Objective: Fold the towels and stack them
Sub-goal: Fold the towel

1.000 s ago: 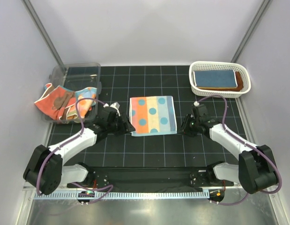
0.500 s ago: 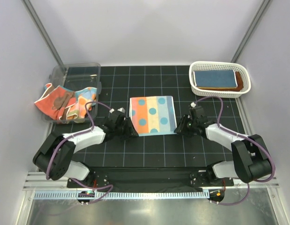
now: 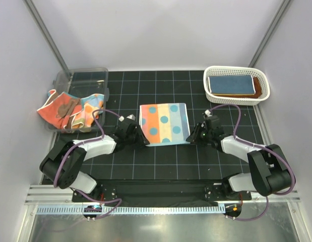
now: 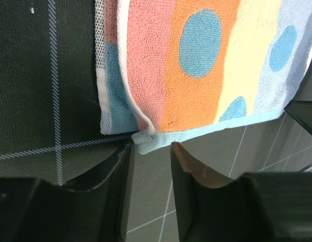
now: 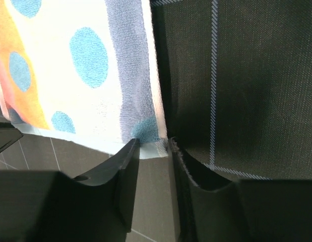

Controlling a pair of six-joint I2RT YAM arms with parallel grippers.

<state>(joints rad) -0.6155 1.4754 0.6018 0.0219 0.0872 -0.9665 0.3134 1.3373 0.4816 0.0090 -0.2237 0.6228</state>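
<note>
The left gripper (image 4: 150, 147) is spread, with a corner of the dotted towel (image 4: 196, 75) right at its tips. The right gripper (image 5: 154, 144) is spread too, with another corner between its tips.

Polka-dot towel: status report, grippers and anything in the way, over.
Left gripper open at near-left corner, right gripper open at near-right corner. Polka-dot towel lying folded over, corners not yet pinched. White basket, clear bin well off to the sides.
</note>
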